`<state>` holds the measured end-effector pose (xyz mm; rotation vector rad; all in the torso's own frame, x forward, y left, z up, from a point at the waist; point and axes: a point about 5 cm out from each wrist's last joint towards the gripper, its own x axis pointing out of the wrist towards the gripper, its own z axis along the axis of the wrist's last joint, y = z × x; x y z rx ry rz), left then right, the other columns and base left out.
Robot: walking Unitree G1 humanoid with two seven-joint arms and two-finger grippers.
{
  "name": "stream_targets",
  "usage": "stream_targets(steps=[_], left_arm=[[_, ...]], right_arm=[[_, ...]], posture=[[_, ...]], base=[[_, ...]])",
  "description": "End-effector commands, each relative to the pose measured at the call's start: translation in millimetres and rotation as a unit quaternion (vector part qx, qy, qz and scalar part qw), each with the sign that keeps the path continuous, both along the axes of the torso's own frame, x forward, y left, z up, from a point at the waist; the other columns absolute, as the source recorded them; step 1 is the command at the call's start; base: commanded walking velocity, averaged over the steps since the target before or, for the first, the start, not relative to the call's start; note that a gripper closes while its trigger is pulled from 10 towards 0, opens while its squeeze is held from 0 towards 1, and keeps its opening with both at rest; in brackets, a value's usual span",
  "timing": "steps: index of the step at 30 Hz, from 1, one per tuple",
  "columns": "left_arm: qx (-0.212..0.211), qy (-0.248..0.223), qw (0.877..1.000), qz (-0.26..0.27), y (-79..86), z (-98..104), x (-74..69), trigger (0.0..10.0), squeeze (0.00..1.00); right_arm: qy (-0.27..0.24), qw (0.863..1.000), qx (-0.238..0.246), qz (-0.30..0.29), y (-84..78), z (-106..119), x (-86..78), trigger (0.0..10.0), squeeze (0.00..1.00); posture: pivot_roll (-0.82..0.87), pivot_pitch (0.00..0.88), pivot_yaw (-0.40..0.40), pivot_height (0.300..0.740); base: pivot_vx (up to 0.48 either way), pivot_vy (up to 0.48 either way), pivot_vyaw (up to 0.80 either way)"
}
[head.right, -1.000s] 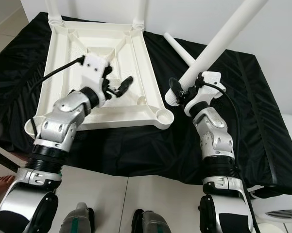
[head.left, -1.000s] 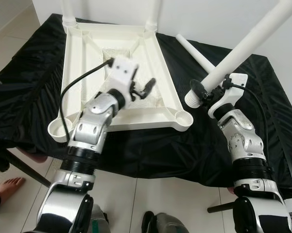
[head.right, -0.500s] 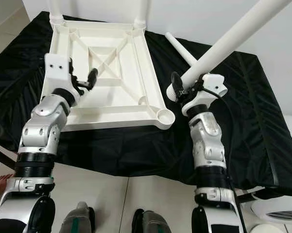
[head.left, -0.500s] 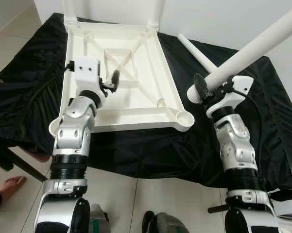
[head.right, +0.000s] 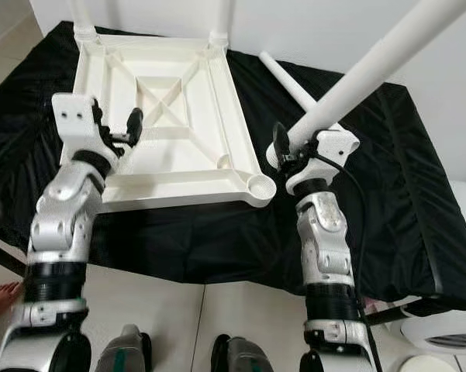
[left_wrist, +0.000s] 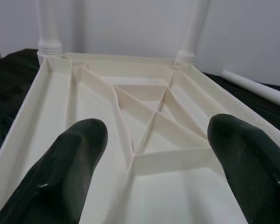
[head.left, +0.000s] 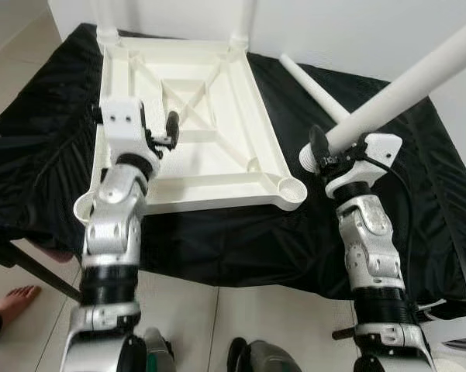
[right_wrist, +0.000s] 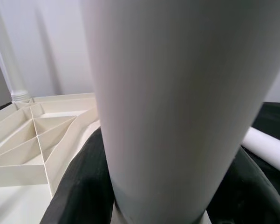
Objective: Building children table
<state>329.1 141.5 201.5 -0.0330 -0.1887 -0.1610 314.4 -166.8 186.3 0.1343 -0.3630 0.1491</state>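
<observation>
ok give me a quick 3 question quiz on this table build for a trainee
1. True or false: the right gripper is shut on a white table leg.
2. How many legs already stand in the upturned tabletop? A) none B) two C) four
3. Fill in: a loose leg lies on the ____ cloth.

Key: 1 true. 2 B, both at the far corners. 3 black. The left gripper is open above the tabletop's ribs.
</observation>
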Motion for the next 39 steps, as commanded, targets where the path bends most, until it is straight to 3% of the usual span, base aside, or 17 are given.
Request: stream_targets(steps=[1, 7, 14, 25, 32, 39], left_arm=[[0.004, -0.003, 0.999, 0.041, -0.5, -4.0, -2.9, 10.0, 0.0], [0.011, 0.007, 0.998, 0.058, 0.0, -15.8, -11.6, 10.0, 0.0], [0.022, -0.014, 0.997, 0.068, 4.4, -18.1, -23.8, 10.0, 0.0], [-0.012, -0.025, 0.998, 0.059, 13.6, -31.6, -37.9, 10.0, 0.0], [-0.004, -0.03, 0.998, 0.062, 14.6, -31.3, -40.9, 10.0, 0.0], [0.02, -0.032, 0.998, 0.044, 11.0, -36.1, -49.5, 10.0, 0.0]], right_arm=[[-0.01, 1.0, -0.006, -0.008, -1.2, 0.6, -4.4, 10.0, 0.0], [-0.002, 1.0, -0.007, -0.014, 0.4, -7.4, -12.2, 10.0, 0.0], [0.012, 1.0, 0.0, -0.009, 8.6, -16.3, -17.3, 10.0, 0.0], [0.019, 1.0, -0.007, -0.015, 14.3, -29.5, -26.0, 10.0, 0.0], [0.013, 1.0, -0.009, -0.025, 10.2, -28.2, -31.2, 10.0, 0.0], [0.008, 0.998, -0.054, -0.042, -7.2, -29.6, -40.8, 10.0, 0.0]], posture=[[0.01, 0.047, -0.053, 0.74], [0.02, 0.038, -0.043, 0.74], [0.04, 0.033, -0.052, 0.74], [0.03, 0.001, -0.047, 0.74], [0.03, 0.0, -0.045, 0.74], [0.02, 0.022, -0.048, 0.74]], base=[[0.0, 0.0, 0.0], [0.0, 0.0, 0.0], [0.0, 0.0, 0.0], [0.0, 0.0, 0.0], [0.0, 0.0, 0.0], [0.0, 0.0, 0.0]])
